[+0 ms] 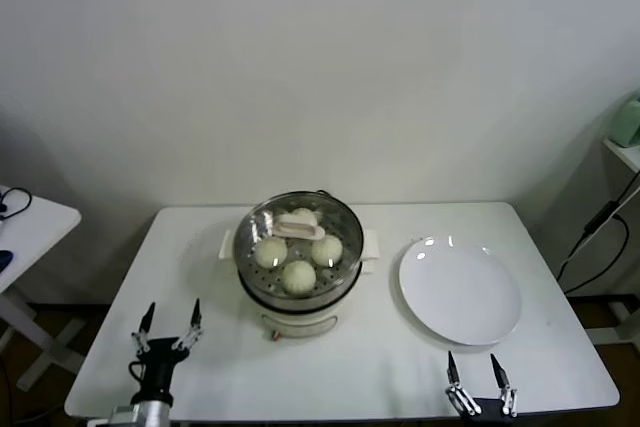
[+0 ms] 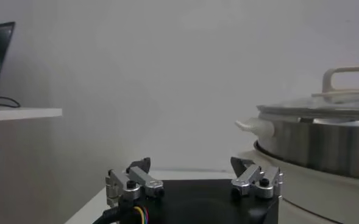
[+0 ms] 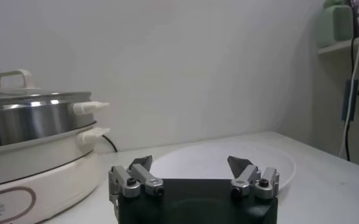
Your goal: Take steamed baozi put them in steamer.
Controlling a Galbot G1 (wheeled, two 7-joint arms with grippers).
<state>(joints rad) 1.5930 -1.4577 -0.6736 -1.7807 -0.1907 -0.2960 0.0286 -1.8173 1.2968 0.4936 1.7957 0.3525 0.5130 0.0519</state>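
4 steamed baozi [image 1: 298, 275] sit inside the lidded steamer [image 1: 299, 302] (left hand [image 1: 169, 332] and right hand [image 1: 480, 371] both spread apart, empty).

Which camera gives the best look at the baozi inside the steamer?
The head view: all four baozi show through the glass lid of the steamer. Both wrist views show only the steamer's side, no buns.

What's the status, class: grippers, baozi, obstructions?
Left gripper and right gripper open, empty, near table edge. Four baozi inside steamer, glass lid on. Plate bare. Nothing obstructing.
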